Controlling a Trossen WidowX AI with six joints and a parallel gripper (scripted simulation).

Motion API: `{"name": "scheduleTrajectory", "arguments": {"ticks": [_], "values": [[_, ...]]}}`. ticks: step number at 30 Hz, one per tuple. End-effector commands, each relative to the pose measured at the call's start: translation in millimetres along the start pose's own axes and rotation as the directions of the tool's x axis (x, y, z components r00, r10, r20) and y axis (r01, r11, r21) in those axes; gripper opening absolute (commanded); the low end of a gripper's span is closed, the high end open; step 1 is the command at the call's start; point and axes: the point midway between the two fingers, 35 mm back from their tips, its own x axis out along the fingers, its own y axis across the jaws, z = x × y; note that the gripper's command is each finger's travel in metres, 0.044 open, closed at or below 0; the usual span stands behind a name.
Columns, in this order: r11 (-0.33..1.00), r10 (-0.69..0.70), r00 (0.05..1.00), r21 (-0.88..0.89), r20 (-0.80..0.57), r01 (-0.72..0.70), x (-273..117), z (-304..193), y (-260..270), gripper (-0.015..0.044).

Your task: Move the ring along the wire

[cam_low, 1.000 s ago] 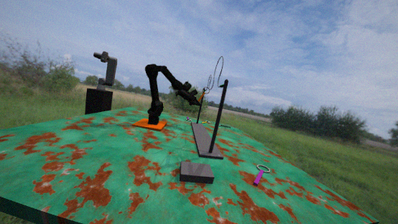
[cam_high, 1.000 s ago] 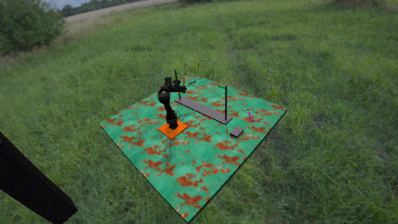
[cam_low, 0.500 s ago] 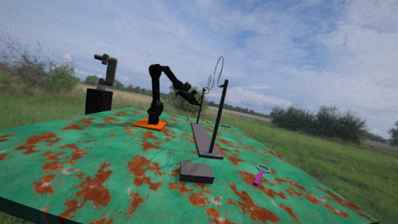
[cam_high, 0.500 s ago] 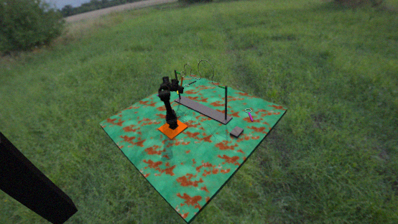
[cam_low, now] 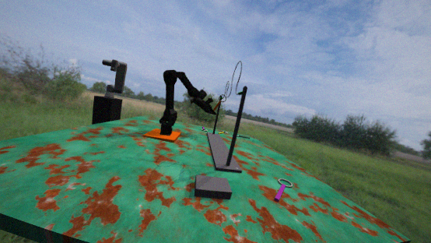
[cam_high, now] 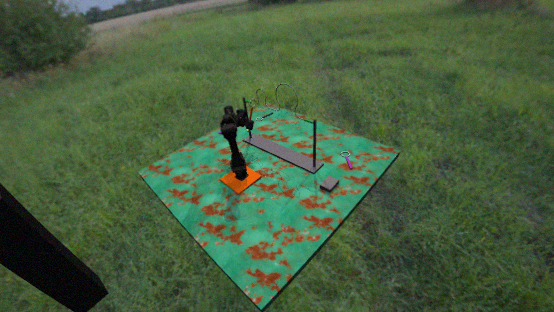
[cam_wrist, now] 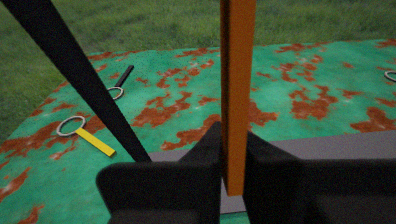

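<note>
orange handle (cam_high: 251,114) (cam_low: 217,105) (cam_wrist: 236,90) in the pincer (cam_high: 250,126) (cam_low: 215,111) (cam_wrist: 223,126), and it's a snug grip: the jaws are nearly closed, one on each side of the lower end, so the length above stands free and keeps those bulky fingers below the wire (cam_high: 286,84) (cam_low: 240,61). up at the top of the handle sits the ring (cam_low: 222,98), close by the far post (cam_high: 247,117) (cam_low: 217,121) (cam_wrist: 75,75), the one towards the surface's far corner. whether it's on green or just off it, too small to tell, and the wire passing through it can't be made out cleanly either.

the arm (cam_high: 233,140) (cam_low: 169,93) reaches in from the side, its elbow high and its hand sloping down, which looks like a way of keeping the robot clear of the grey loops. the plank (cam_high: 282,152) (cam_low: 222,152) (cam_wrist: 320,151) holds both posts upright, the near post (cam_high: 315,145) (cam_low: 236,128) standing towards the right corner in the top view. near that corner lie a purple-handled ring (cam_high: 348,161) (cam_low: 280,192) and a grey block (cam_high: 329,184) (cam_low: 212,188), both well off the wire's path.

which post is the goal, these views don't settle. if travel remains, the ring should turn with each bend; if this is the finish, it needs to hang on green before the fingers part.
</note>
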Motion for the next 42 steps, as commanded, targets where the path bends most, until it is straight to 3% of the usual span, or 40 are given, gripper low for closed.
{"name": "scheduleTrajectory", "arguments": {"ticks": [1,42], "values": [[1.0,-0.002,1.0,0.006,0.003,0.002,-1.0,0.5,4.0,-0.015],[1.0,0.0,1.0,0.01,0.004,0.0,3.2,-16.1,31.3,-0.015]]}}
